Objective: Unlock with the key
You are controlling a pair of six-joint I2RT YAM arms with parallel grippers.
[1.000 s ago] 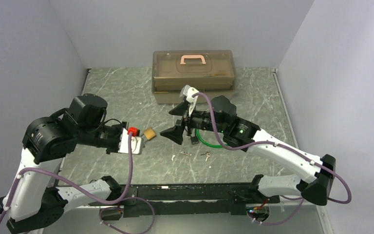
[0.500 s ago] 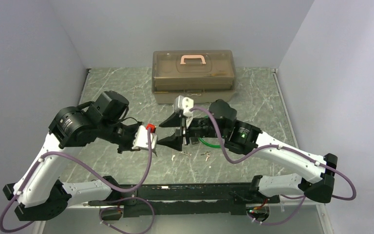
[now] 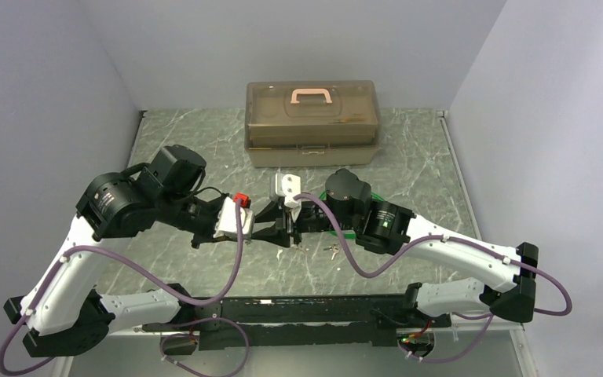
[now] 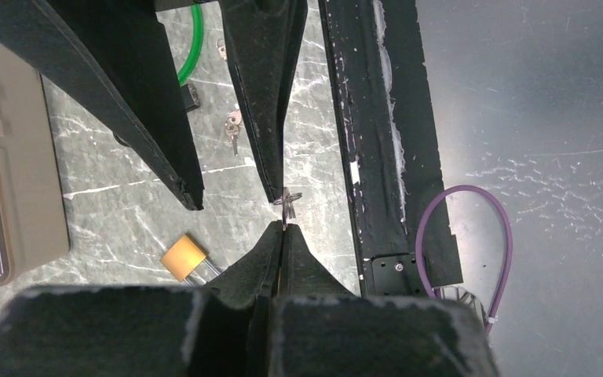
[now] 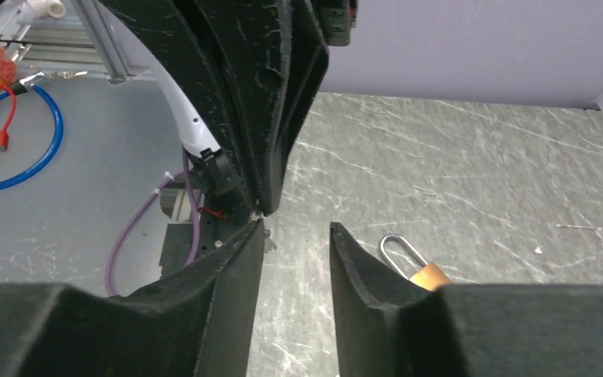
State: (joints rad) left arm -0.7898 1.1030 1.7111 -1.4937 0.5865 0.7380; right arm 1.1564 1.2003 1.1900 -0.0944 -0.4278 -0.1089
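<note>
Nearest the arms, a few spare keys [image 3: 330, 250] lie loose on the counter [image 3: 408, 157]. Just past them the two hands meet tip to tip in mid-air. The left hand [image 4: 283, 226] is pressed fully together, pinching what looks like a small key [image 4: 286, 196] that pokes out of its tip. The right hand [image 5: 297, 228] has its fingers partly apart with nothing clamped between them, and one finger sits just beside that key. Looks like a handover or a regrip to me.

The padlock [image 5: 430, 275] lies flat on the counter below the hands, touching neither of them. Its shackle looks seated in the brass body, so it's probably locked.

Further back there's a green loop [image 4: 197, 39], then the toolbox [image 3: 312, 126] by the far wall.

Progress-wise it's early: the key is picked up, but it isn't in the padlock yet, so inserting it, turning it and popping the shackle are all left.
</note>
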